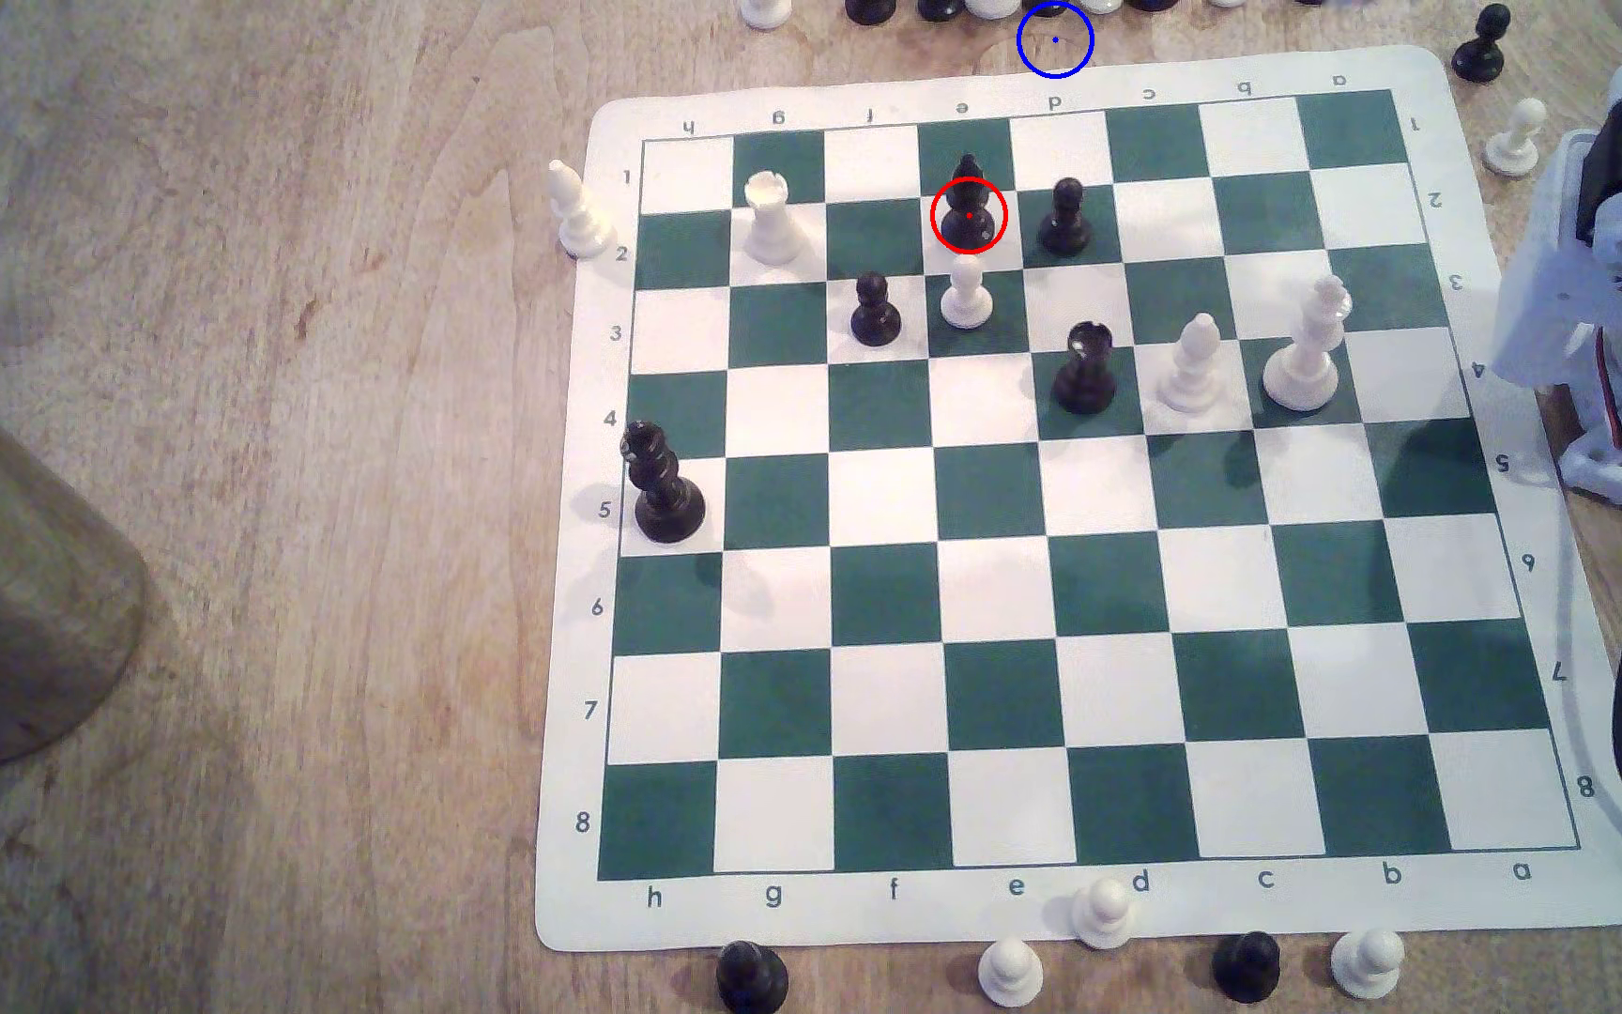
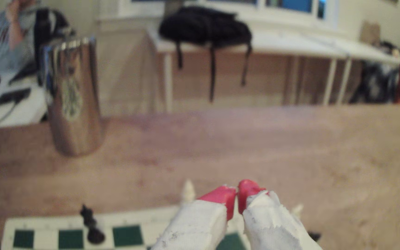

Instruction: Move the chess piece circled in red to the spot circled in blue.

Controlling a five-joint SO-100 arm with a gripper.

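The black bishop (image 1: 968, 207) is stood inside the red ring on the board (image 1: 1080, 907); the blue ring (image 1: 1055, 39) is drawn on bare wood. The gripper (image 2: 237, 193) is closed, empty.

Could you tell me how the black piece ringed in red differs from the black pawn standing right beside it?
The ringed black piece is taller than the black pawn. The ringed piece tapers to a pointed top, while the pawn ends in a round head. The ringed piece stands on a white square; the pawn stands on a green one. Both are black, upright, wide at the base, and stand in the same row of the board.
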